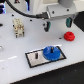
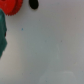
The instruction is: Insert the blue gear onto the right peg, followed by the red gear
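Gripper (image 1: 62, 22), fingers spread and empty, hangs upper right above the red gear (image 1: 69, 36); blue gear (image 1: 51, 52) sits on the plate (image 1: 35, 59). Wrist view shows the red gear's edge, a green gripper finger, a black hole and bare table (image 2: 50, 55).

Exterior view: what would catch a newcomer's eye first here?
The wide, flat bright-blue gear stands out, sitting on the grey black-rimmed plate toward the exterior view's right end. The smaller round red gear lies apart on the white table, beyond the plate. The grey gripper hangs above, holding nothing, nearer the red gear.
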Robot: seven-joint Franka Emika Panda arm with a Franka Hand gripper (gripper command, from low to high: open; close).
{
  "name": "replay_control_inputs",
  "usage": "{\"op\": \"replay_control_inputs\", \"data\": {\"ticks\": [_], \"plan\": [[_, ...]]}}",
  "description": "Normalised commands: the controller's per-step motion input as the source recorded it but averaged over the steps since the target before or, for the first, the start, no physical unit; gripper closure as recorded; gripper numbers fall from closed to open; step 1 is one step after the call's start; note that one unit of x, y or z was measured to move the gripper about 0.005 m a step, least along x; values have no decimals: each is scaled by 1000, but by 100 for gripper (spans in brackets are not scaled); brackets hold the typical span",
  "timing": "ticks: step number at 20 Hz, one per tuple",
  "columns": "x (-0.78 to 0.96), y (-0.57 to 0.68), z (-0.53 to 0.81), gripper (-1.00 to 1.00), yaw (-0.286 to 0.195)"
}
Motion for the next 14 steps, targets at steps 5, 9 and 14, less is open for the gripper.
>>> {"op": "replay_control_inputs", "data": {"ticks": [5,9,14], "plan": [[436,477,60,-100,0],[222,169,19,-100,0],[111,190,15,-100,0]]}}
